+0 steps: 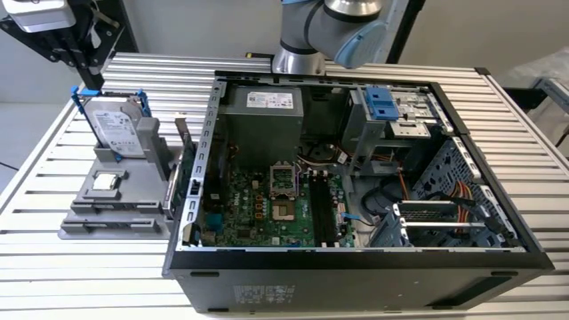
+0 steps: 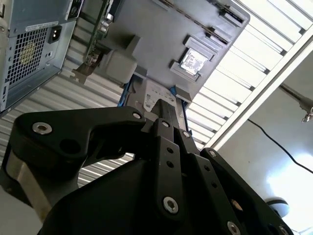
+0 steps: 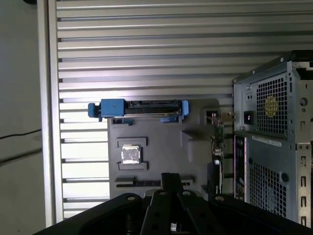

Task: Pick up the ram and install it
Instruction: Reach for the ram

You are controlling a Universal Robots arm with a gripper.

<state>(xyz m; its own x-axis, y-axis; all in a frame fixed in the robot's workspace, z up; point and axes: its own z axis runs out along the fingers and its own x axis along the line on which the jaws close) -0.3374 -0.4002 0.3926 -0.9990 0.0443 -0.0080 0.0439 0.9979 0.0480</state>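
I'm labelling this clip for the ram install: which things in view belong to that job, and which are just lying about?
Belongs to the job: ram; gripper; open computer case; memory slots.
Just lying about: hard drive; processor chip.

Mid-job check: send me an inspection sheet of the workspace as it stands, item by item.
Surface: slatted aluminium table, bearing an open black computer case and a grey moulded parts holder.
Job's things: dark thin ram stick sits low in a slot at the holder's front; not gripped.
Clutter: silver boxy hard drive in a blue frame, upright in the holder; small square silver processor chip, flat in its recess.
Grippers: black gripper shut, holding nothing, hovering over the holder.
Cables: orange wires inside the case; black cable on the floor beside the table.
Surroundings: black stand beyond the table's corner.
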